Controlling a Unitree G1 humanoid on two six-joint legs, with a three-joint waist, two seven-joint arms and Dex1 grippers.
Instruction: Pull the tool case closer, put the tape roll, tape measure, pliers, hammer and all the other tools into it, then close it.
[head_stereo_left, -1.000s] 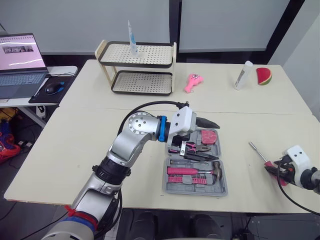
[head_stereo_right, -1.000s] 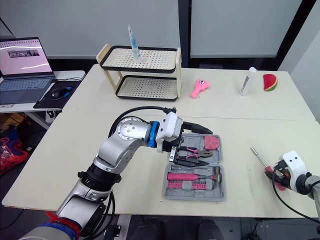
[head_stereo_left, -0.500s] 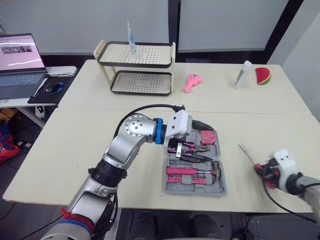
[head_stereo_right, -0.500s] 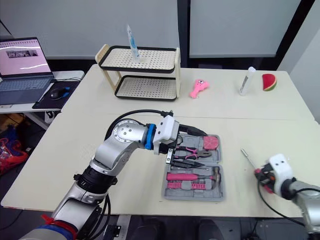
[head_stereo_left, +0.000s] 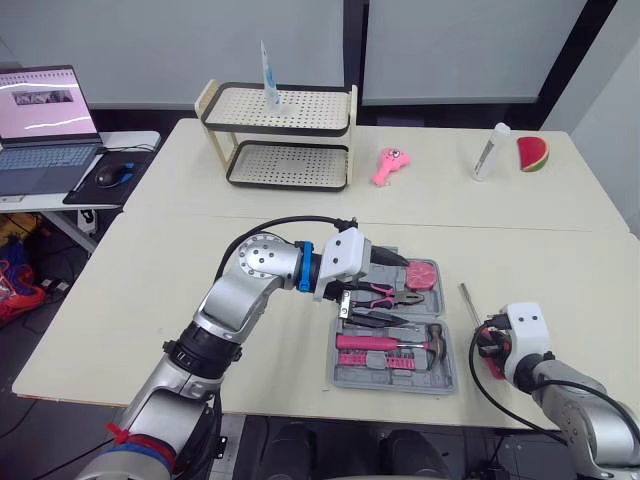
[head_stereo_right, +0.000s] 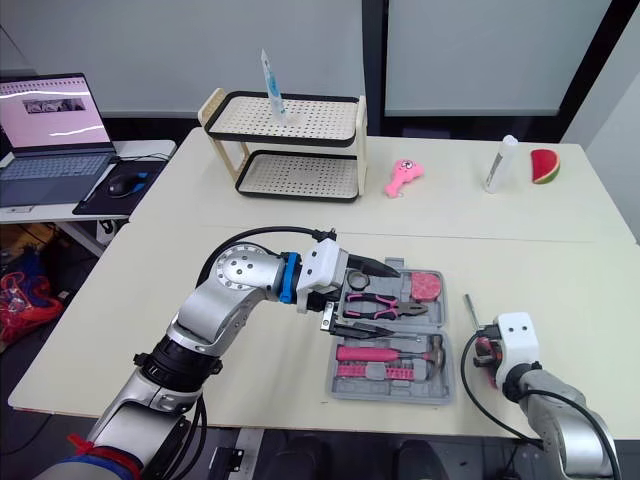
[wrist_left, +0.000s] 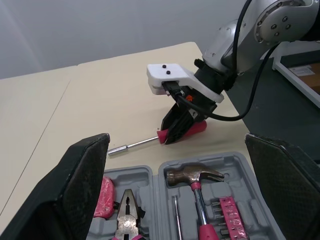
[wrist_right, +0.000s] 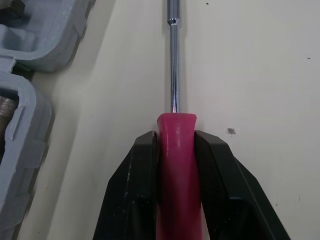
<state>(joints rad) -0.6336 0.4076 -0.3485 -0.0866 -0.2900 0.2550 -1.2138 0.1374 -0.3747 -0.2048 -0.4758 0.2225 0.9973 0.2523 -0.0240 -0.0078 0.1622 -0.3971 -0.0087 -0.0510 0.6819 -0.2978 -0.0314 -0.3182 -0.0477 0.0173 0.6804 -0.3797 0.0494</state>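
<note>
A: Where is the screwdriver?
B: At 3 o'clock of the open tool case, shaft pointing near 12; the right fingers pinch its pink handle.
A: And the left fingers?
B: Spread wide above the case's 10 o'clock corner; hammer and pliers lie inside.

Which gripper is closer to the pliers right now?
Left. The left gripper hangs open over the pliers in the case; the right gripper is off the case's right side, shut on the screwdriver.
</note>
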